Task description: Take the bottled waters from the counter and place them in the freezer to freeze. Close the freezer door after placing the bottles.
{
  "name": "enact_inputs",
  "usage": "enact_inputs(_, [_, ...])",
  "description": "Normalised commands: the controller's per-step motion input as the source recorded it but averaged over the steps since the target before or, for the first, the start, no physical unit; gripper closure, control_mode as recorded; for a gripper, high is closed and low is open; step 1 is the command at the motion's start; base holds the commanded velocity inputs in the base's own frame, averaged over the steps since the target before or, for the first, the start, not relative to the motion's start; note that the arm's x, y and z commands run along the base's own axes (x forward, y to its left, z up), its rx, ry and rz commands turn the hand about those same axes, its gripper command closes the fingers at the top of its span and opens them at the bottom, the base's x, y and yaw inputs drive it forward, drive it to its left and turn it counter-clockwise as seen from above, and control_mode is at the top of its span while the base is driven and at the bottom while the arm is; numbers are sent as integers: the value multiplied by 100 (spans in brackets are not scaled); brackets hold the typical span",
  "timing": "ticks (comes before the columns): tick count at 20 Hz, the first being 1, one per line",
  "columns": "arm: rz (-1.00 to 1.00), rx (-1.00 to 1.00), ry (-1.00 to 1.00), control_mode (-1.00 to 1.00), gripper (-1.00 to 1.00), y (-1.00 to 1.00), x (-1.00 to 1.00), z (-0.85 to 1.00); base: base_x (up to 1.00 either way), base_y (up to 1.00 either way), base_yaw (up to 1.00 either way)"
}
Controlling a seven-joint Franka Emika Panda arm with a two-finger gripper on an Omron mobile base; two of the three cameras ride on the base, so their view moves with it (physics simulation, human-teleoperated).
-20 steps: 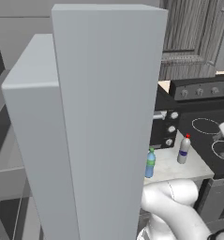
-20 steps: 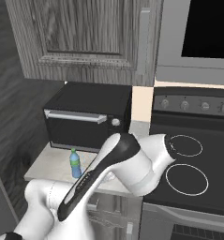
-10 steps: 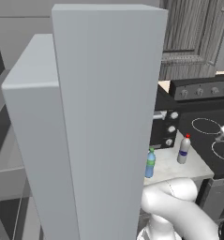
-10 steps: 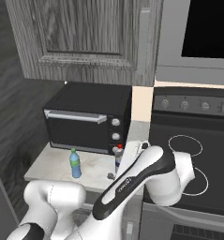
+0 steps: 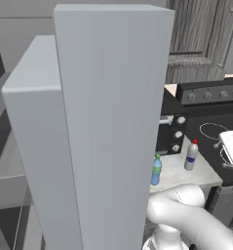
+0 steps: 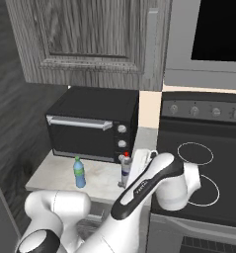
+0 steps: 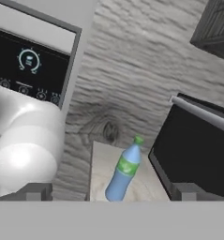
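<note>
The desk (image 6: 55,173) is a pale stone slab wedged between the tall matte-grey fridge (image 5: 113,122) and the black glass stovetop (image 6: 203,168); behind it stands a black toaster oven (image 6: 92,123) with a silver bar handle, under grey wood-grain wall cabinets (image 6: 90,44); a dark-windowed microwave (image 6: 213,39) hangs over the stove. The blue bottle (image 6: 79,172) with the green cap stands upright on the slab at about 6 o'clock of the oven; the clear bottle (image 6: 125,170) with the red cap stands upright at its 5 o'clock, near the stove edge, the two well apart. From the hand view the blue bottle (image 7: 123,171) appears tilted, between the two dark fingertips (image 7: 33,191); the tool (image 7: 111,192) is released, jaws spread wide, grasping nothing. The black dispenser panel (image 7: 26,65) shows at 10 o'clock there; wood-grain wall lies behind.
</note>
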Motion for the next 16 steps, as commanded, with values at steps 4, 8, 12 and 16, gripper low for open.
enact_inputs(4, [-4,0,-5,-100,-100,-8,6,-16,0,0,0])
enact_inputs(8, [-13,-1,0,-100,-100,-18,5,-12,0,0,0])
enact_inputs(12, [-12,0,0,-100,-100,-19,19,-10,0,0,0])
enact_inputs(16, [-6,0,0,-100,-100,-14,39,-6,0,0,0])
